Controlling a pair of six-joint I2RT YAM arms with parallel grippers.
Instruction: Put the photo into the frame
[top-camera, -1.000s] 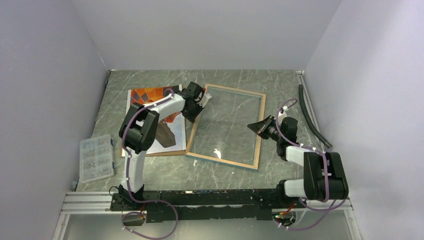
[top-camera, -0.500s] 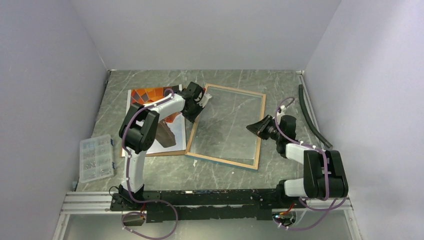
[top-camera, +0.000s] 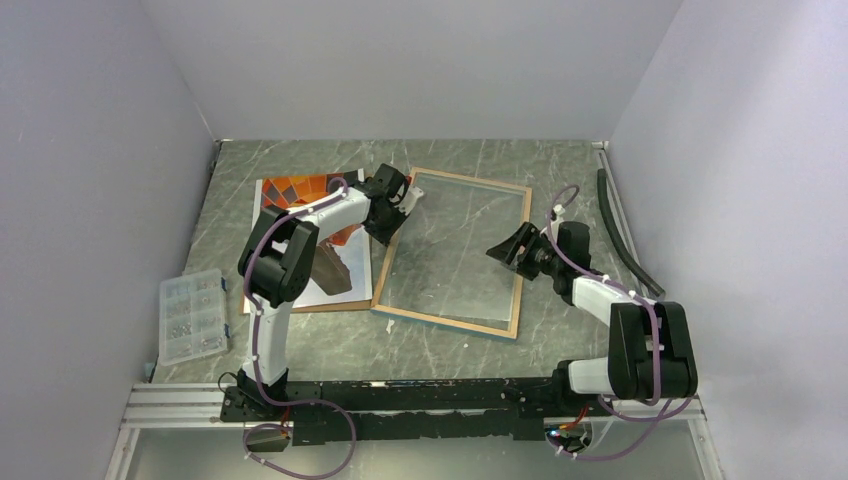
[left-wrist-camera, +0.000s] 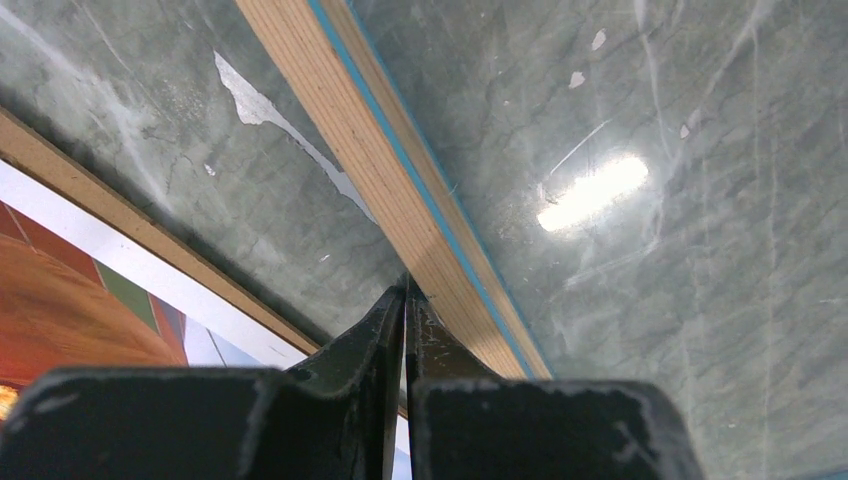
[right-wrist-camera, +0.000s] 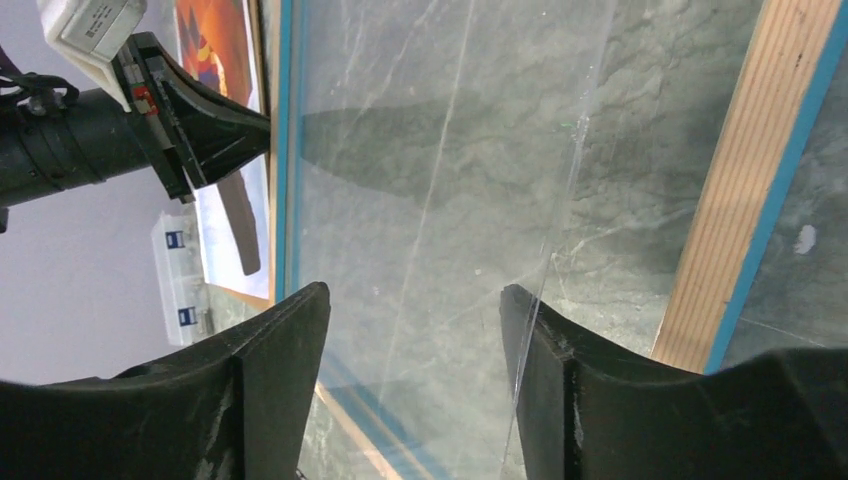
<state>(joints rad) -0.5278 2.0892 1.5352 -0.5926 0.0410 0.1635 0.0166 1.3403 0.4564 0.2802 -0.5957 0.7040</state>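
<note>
The frame (top-camera: 445, 322), light wood edges with a thin blue rim and a clear pane, lies flat mid-table. To its left lies the photo (top-camera: 295, 188), orange-red balloon side up, partly under my left arm. My left gripper (top-camera: 397, 203) is shut, its tips (left-wrist-camera: 405, 290) pressed against the wood of the frame's left edge (left-wrist-camera: 370, 160), with the photo (left-wrist-camera: 60, 310) just beside. My right gripper (top-camera: 503, 250) hovers open over the frame's right edge (right-wrist-camera: 740, 190); the raised edge of the clear pane sits between its fingers (right-wrist-camera: 415, 292). A thin clear pane edge runs past its right finger (right-wrist-camera: 560, 380).
A brown backing panel (top-camera: 300, 305) lies under the photo. A clear parts box (top-camera: 192, 315) sits at the near left. A black strip (top-camera: 620, 230) lies along the right wall. Grey walls close in three sides.
My right gripper has gone from shut to open and shifted slightly up and left over the frame's right edge. The left arm, frame and photo have not moved.
</note>
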